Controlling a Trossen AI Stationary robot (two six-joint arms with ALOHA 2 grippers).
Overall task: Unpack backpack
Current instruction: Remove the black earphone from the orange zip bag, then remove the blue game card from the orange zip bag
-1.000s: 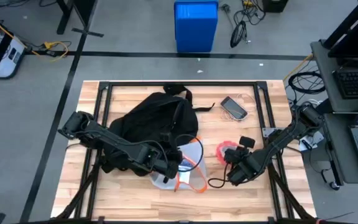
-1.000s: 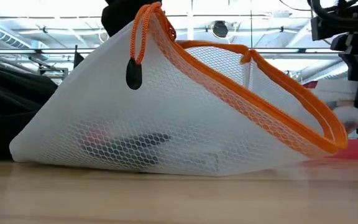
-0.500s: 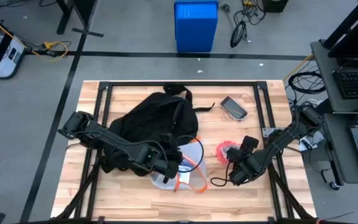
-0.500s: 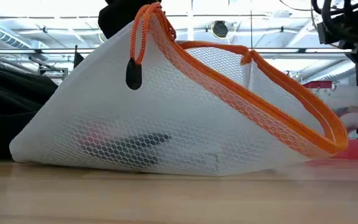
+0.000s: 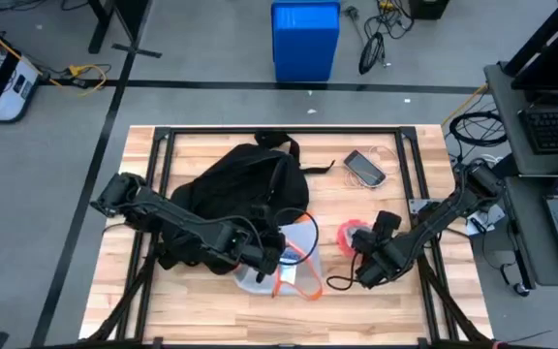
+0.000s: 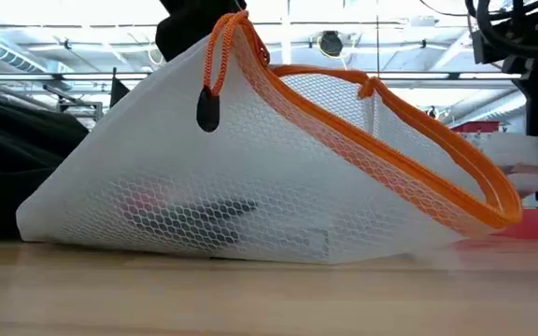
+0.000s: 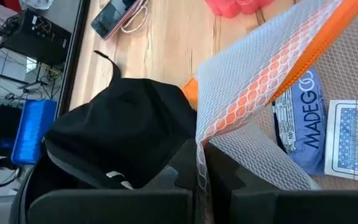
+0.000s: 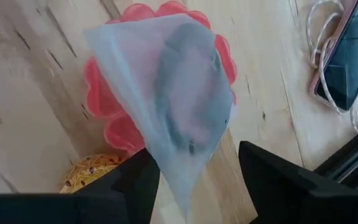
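Large black soft fabric backpack [image 5: 240, 189] lies on the wooden table [image 5: 395, 305], left of centre; my left gripper [image 7: 200, 171] is just beside its near edge, fingers pinched on the white mesh pouch with orange trim [image 6: 278, 177], lifting one side; my right gripper [image 8: 188, 186] is open over a translucent plastic bag [image 8: 176, 99] above a red scalloped dish [image 5: 353, 235]; a phone with cable [image 5: 364, 167] lies farther back.
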